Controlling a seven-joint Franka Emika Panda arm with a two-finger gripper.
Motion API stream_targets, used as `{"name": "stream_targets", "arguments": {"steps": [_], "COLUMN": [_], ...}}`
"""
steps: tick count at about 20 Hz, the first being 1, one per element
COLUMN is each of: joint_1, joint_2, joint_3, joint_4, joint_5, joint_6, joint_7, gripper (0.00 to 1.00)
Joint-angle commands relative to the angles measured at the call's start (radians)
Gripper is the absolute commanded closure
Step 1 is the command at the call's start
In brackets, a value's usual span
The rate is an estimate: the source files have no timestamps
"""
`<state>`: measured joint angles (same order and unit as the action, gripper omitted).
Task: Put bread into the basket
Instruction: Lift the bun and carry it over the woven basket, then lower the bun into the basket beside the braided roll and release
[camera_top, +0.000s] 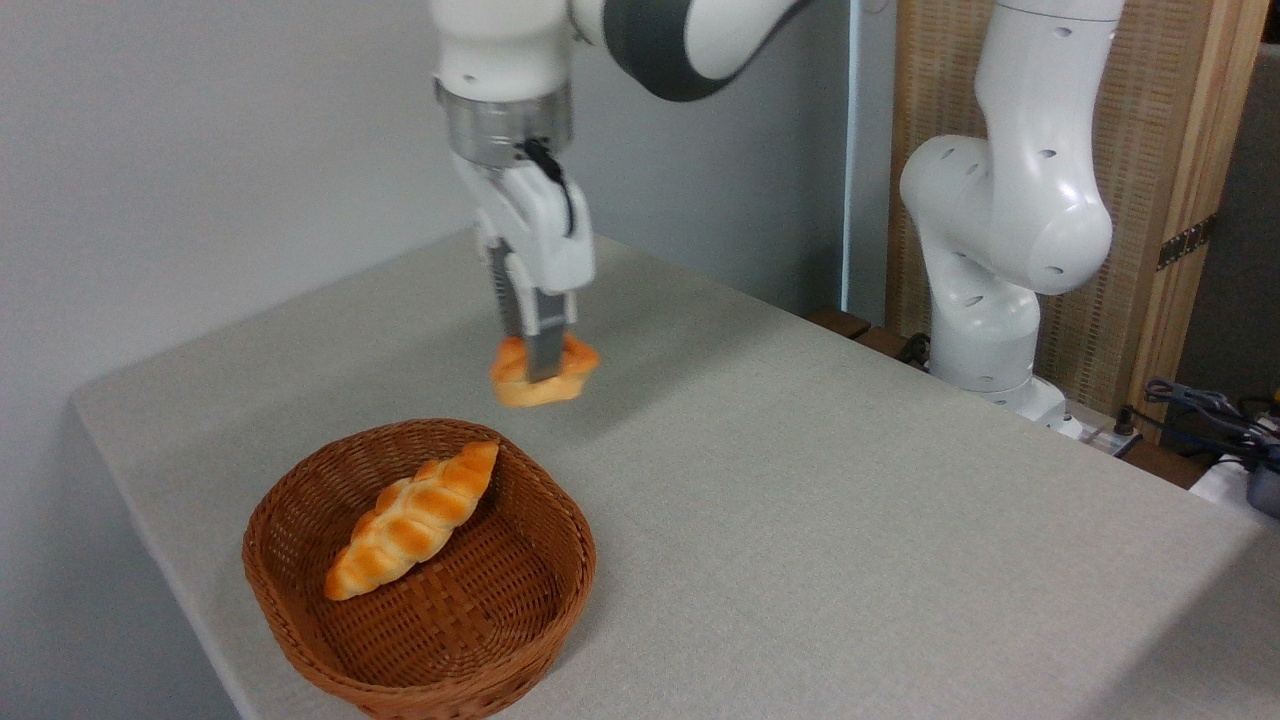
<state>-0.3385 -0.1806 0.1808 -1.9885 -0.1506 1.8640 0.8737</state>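
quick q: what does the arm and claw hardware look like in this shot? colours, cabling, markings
The arm has glossy white rounded shells with small dark screw holes and a dark grey joint band. A bare silver metal ring sits at the wrist. The claw has a white angular body, a short black cable looped on its side, and dark grey ribbed fingers. No readable markings visible.
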Motion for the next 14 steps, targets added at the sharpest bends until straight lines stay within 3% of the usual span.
{"name": "stream_targets", "arguments": {"steps": [1, 3, 7, 12, 13, 14], "joint_1": [-0.017, -0.011, -0.005, 0.007, 0.031, 0.055], "joint_2": [0.159, 0.206, 0.298, 0.406, 0.424, 0.444], "joint_3": [0.039, 0.039, 0.031, 0.002, -0.012, -0.052], "joint_4": [0.192, 0.215, 0.215, 0.218, 0.226, 0.232], "joint_5": [-0.003, -0.007, -0.017, -0.015, -0.015, -0.012], "joint_6": [-0.019, 0.042, 0.266, 0.418, 0.452, 0.475], "joint_7": [-0.002, -0.002, -0.001, -0.004, -0.005, -0.016], "gripper": [0.60, 0.60, 0.59, 0.54, 0.37, 0.03]}}
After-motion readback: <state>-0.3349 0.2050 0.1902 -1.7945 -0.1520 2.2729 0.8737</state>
